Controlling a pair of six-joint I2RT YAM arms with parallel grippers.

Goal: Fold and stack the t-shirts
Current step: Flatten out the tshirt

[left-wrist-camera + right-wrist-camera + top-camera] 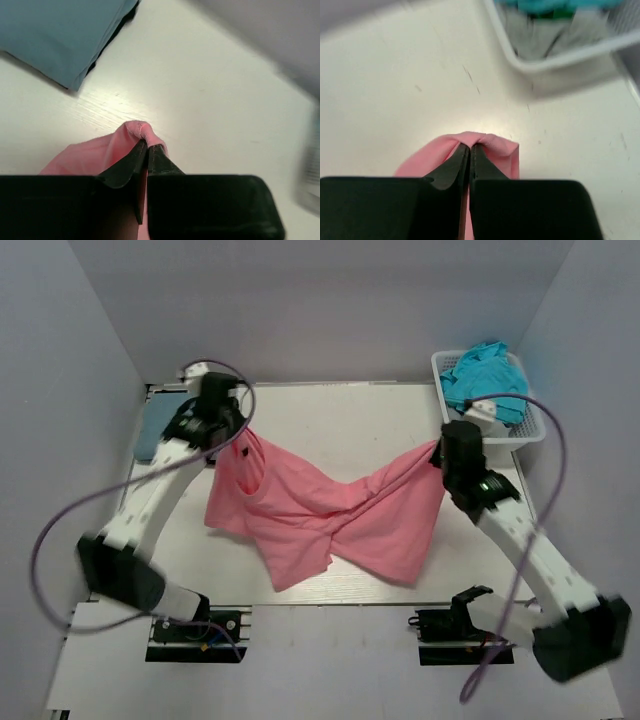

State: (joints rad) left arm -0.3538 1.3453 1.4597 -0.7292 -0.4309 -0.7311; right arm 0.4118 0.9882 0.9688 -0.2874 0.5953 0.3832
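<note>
Top external shows the salmon-pink t-shirt point(330, 515) stretched wide, twisted and creased mid-span.

The top camera looks down from behind over the whole table point(340, 410), both wrist cameras sit close above it, all sharing the salmon-pink t-shirt point(300, 510).

The stretched t-shirt point(320, 515) hangs pinched between the left tool point(146, 146) and the right tool point(470, 146), spanning the middle of the tabletop point(340, 420) and sagging toward the near edge. At far left, behind the left tool, lies a folded t-shirt point(158, 425). In the far right corner sits the basket point(530, 430), with heaped t-shirts point(485, 375) inside.
</note>
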